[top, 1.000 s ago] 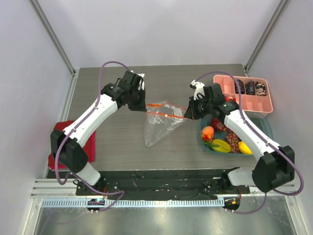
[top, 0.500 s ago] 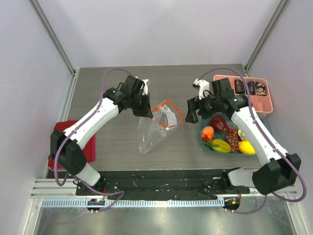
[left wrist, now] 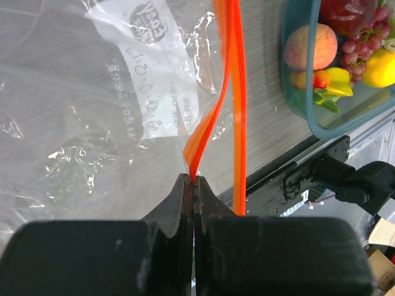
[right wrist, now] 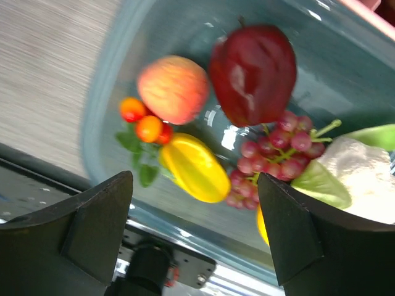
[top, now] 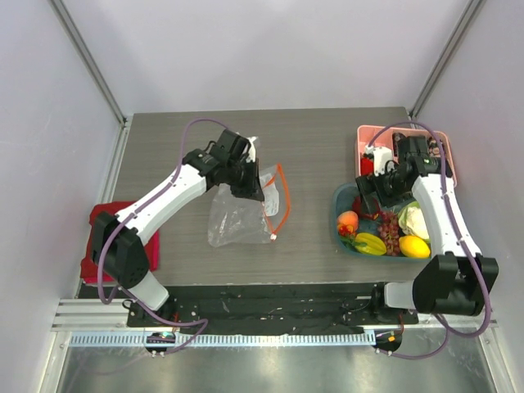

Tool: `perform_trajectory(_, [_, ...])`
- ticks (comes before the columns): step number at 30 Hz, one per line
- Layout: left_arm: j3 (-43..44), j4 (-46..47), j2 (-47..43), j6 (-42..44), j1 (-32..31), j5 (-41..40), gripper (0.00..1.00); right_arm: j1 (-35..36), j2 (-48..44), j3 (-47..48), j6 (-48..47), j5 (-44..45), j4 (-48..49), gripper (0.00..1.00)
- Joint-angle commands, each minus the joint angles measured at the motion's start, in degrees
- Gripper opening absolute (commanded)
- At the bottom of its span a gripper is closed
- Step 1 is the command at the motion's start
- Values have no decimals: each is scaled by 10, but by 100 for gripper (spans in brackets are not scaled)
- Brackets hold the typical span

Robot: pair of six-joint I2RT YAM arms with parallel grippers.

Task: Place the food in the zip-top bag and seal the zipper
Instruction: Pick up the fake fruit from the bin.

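Your left hand [left wrist: 193, 182] is clamped on the orange zipper [left wrist: 237, 92]; the zip-top bag [top: 233, 219] drapes onto the worktop [top: 319, 147]. Right hand [right wrist: 194, 185] is spread apart above the toy fruit [right wrist: 173, 89] in the teal bin [right wrist: 108, 111].

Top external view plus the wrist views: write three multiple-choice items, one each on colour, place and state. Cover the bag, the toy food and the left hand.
1. What colour is the zipper strip of the clear crinkly plastic zip-top bag?
A) blue B) orange-red C) green

2. Where does the small plastic toy food lie?
A) inside the bag B) on a white plate C) in the teal plastic bin

3. What is the left hand doing?
A) open, clear of the bag B) shut on the zipper strip C) shut on a lemon

Answers:
1 B: the strip shows orange-red in the left wrist view.
2 C: the fruit all sits in the bin and the bag holds none.
3 B: its fingers press together partway along the strip.
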Motion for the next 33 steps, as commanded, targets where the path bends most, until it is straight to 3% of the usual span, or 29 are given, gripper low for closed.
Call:
perform_trajectory(1, [4,34,-3,-1,-11,29,0,-7,40,-10,-53,77,47,86])
perform_trajectory(11, [21,43,13,-1,-14,63,0,-8,143,-19,-63,106,157,86])
perform_trajectory(23, [28,62,30,-10,-14,96,0,0,173,-82,-46,82,230,84])
perform_trajectory(27, [28,79,42,-34,-14,114,0,0,168,-80,-38,73,222,68])
perform_trajectory(28, [28,89,43,-41,-14,118,0,0,163,-79,-35,70,219,54])
perform_trajectory(29, [29,94,45,-47,-14,125,0,0,150,-71,-33,68,207,48])
perform_trajectory(31, [29,114,48,-63,-13,136,0,0,134,-56,-25,58,190,37])
perform_trajectory(33, [26,131,48,-73,-14,146,0,-1,107,-19,-16,48,157,31])
